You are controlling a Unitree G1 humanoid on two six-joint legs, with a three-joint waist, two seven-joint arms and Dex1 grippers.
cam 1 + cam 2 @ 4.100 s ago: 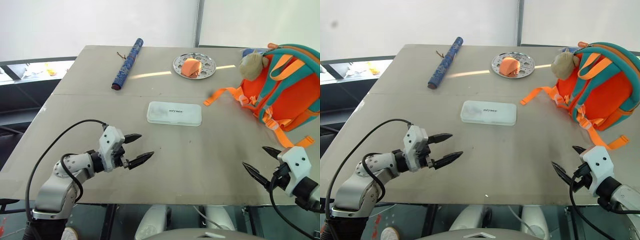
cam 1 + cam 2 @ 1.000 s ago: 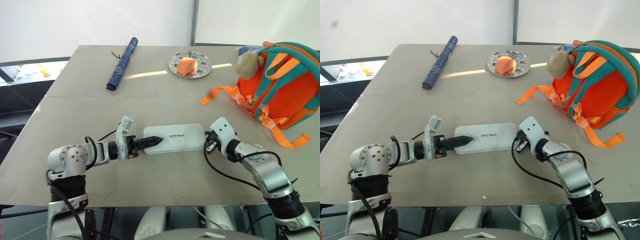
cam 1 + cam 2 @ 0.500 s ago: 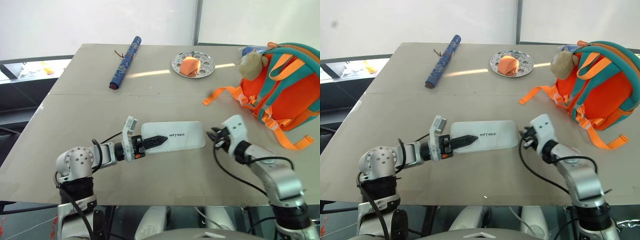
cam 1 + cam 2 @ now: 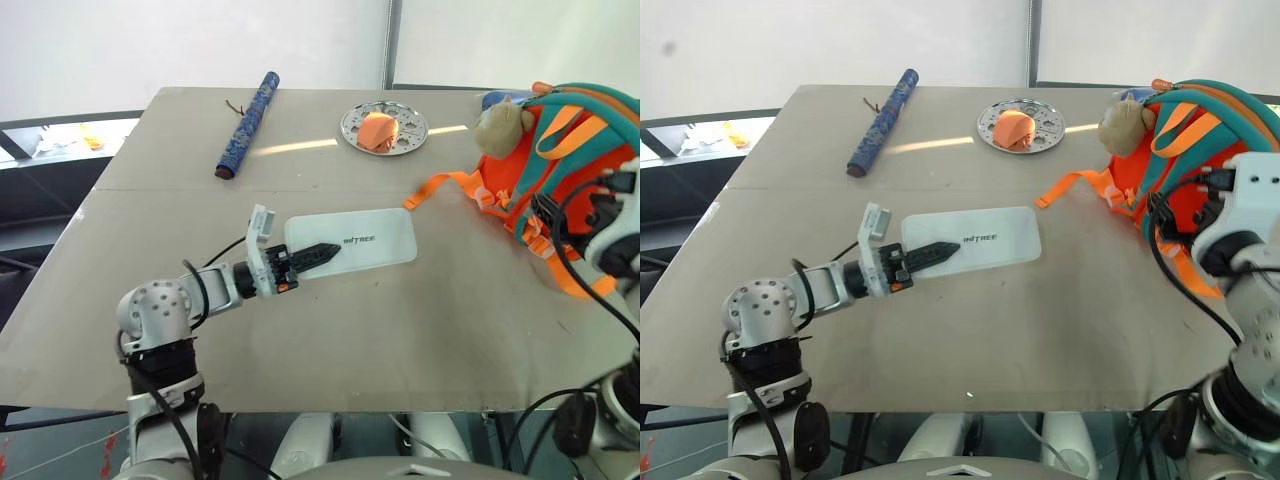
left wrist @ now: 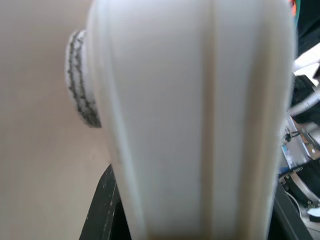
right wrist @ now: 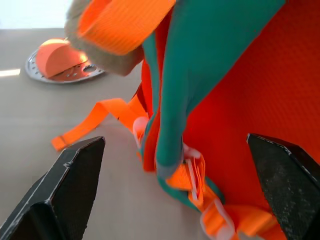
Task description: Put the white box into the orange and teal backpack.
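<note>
The table (image 4: 420,330) carried the orange and teal backpack (image 4: 585,170) at its right edge. The right gripper (image 6: 175,200), jaws wide, faced it. The left gripper (image 4: 310,258) clamped the white box (image 4: 365,240) at mid-table.

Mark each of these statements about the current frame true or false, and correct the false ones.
1. The left gripper is shut on the white box. True.
2. The right gripper is shut on a strap. False: its fingers are spread wide in front of the orange and teal backpack, holding nothing.
3. The round silver plate is bare. False: an orange object lies on it.
4. A blue rolled item lies at the table's far side. True.
</note>
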